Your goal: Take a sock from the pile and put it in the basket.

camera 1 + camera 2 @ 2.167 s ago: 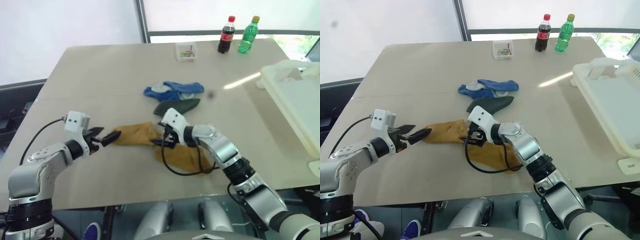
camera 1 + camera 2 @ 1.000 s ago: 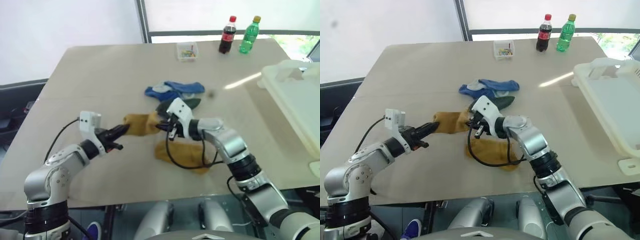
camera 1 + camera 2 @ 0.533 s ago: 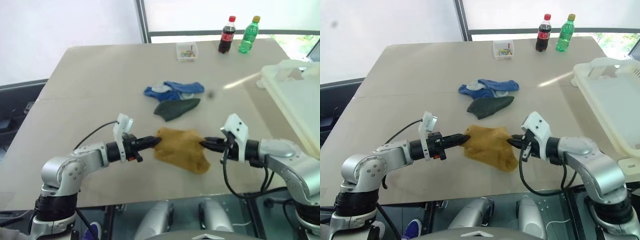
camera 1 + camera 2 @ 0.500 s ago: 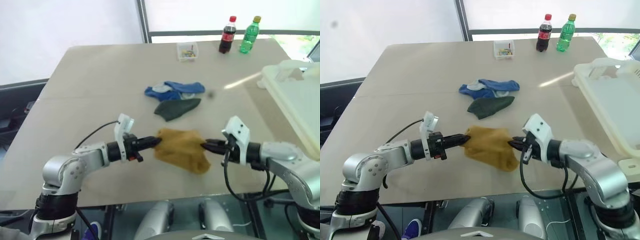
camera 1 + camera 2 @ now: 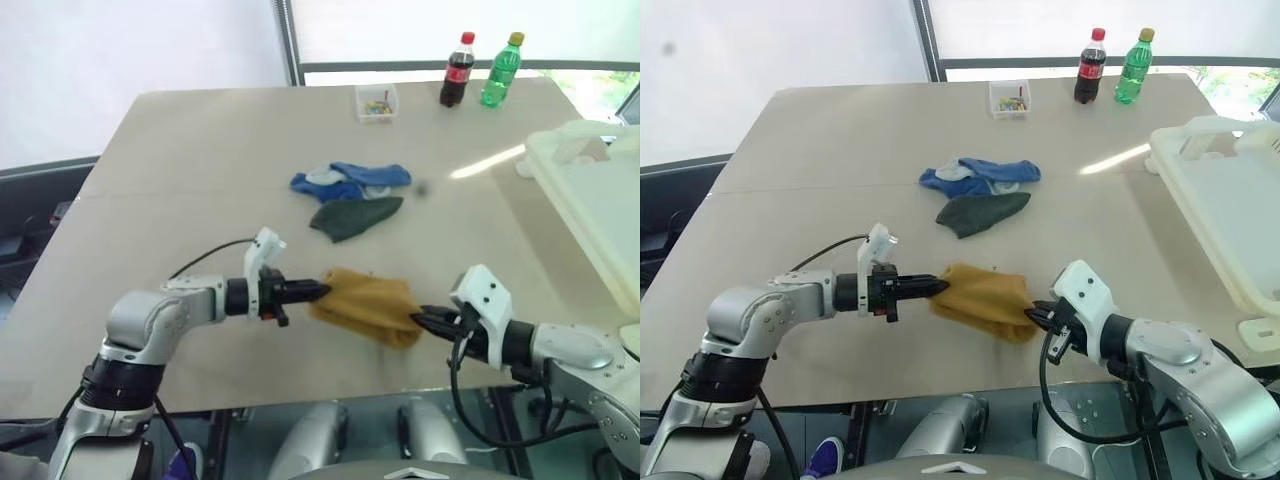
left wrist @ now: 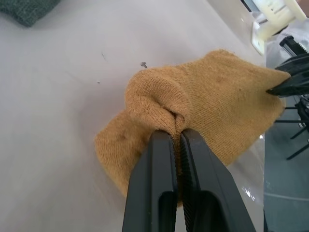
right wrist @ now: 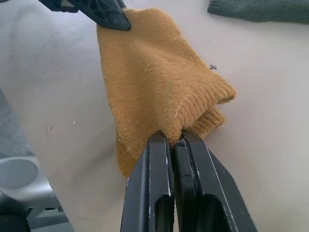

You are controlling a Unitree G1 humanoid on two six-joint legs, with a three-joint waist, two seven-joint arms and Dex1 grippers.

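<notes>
So the mustard sock [image 5: 365, 305] is pinched at both ends near the table's [image 5: 180, 160] front edge, left gripper [image 5: 318, 292] and right gripper [image 5: 420, 318] both clamped on it. I'm not carrying it yet; next I need to open both grippers and leave it on the table.

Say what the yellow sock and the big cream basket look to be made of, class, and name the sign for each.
Yellow sock: knitted fabric, matte and soft; fine knit loops and a ribbed cuff show. Basket: likely moulded plastic, smooth and faintly glossy, with a thick rounded rim.
</notes>
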